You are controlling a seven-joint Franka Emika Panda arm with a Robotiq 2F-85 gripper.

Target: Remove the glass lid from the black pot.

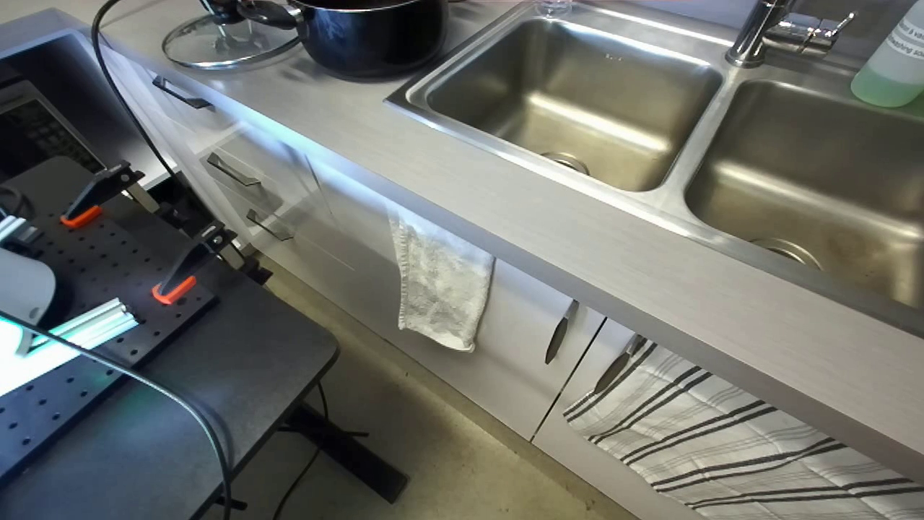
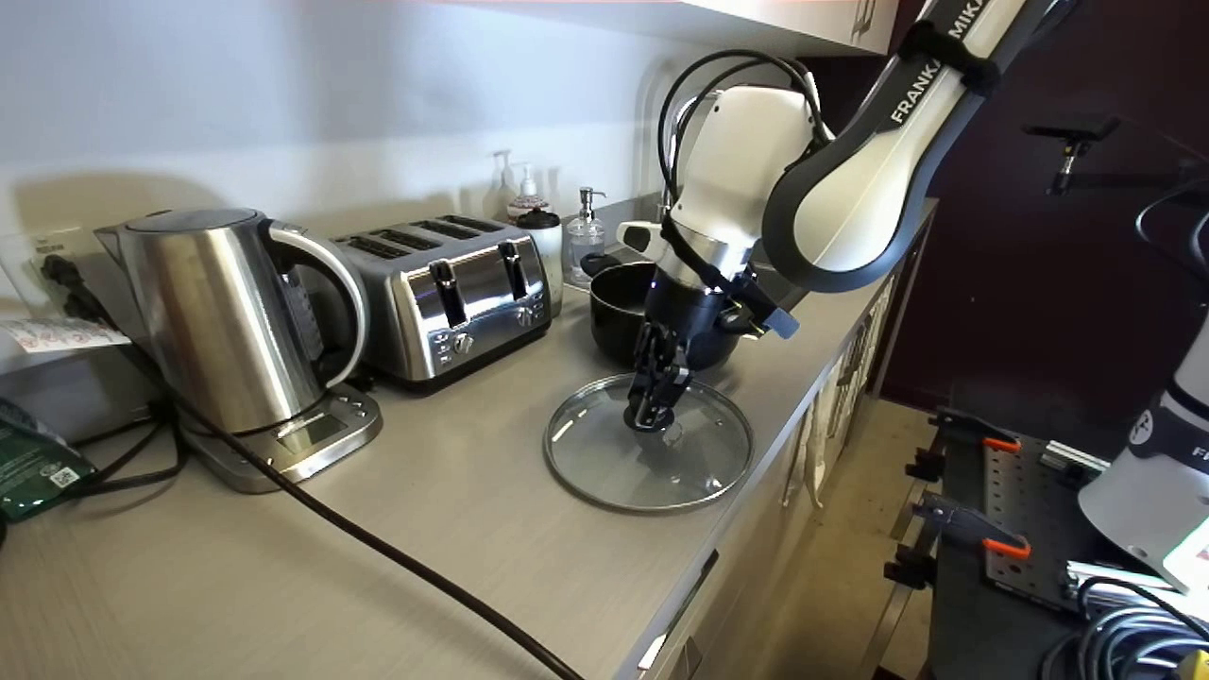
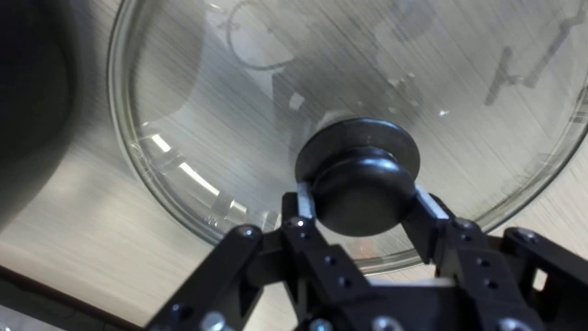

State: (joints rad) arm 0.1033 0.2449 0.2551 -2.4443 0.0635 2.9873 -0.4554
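At the left of the wrist view stands the black pot point(image 3: 34, 101), dark and blurred, with a strip of bench point(image 3: 105, 225) between it and the nearest rim of the glass lid point(image 3: 344, 89). The lid lies off the pot, just beside it, and appears flat on the bench; full contact of the rim cannot be confirmed. Next in order is the pincer point(image 3: 364, 200), directly over the lid, its pads point(image 3: 305, 201) against both sides of the knob point(image 3: 367, 191). It is judged closed on that knob; the force of the hold cannot be read. The lid is round and offers no long axis; the governing line is that of the knob, which stands up from the glass between the pads. To the right, the glass runs on past the pincer to its far rim.

In an exterior view the arm point(image 2: 751, 156) hangs over the lid with the pincer pointing down, slightly slanted, near the pot; its forearm point(image 2: 930, 123) slopes in from the upper right. Assessment: the removal looks complete or nearly so. The next move presumably calls for opening the pincer and rising along the knob's line; a sideways pull could drag or tip the lid
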